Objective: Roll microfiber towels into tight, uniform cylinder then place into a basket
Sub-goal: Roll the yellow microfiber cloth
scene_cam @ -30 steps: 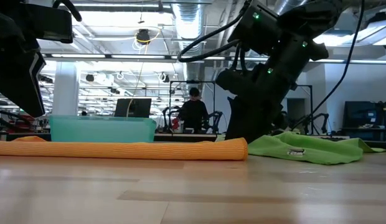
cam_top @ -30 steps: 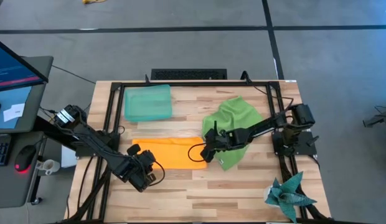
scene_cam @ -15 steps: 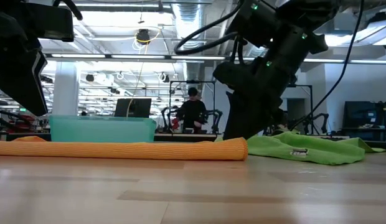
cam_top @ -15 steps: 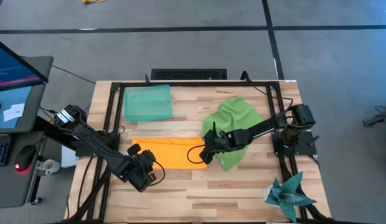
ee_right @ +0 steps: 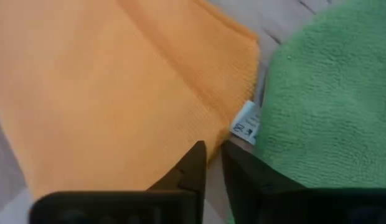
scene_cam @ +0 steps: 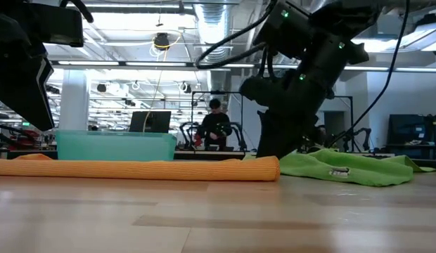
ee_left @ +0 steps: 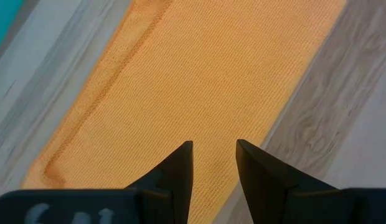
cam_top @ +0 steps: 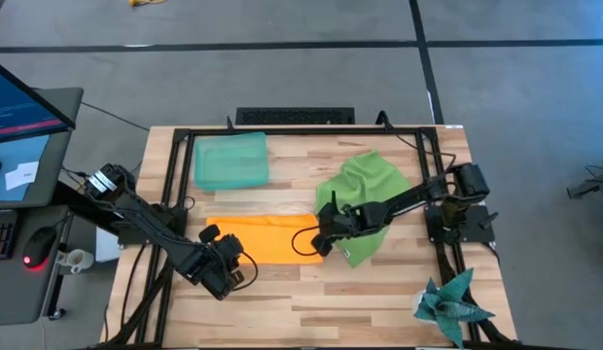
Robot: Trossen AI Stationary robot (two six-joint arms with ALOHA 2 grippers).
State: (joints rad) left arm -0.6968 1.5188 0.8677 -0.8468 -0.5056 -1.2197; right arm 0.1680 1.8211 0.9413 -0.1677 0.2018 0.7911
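On the bench, flat bright orange microfiber towel in front of teal translucent plastic basket | right hand nearly clenched at towel's right edge, grip unclear | left hand released over its left end | crumpled lime green towel right of orange.

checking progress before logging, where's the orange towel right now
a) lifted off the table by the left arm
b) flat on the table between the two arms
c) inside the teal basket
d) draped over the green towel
b, the orange towel lies flat on the wooden table, the teal basket sits apart from it.
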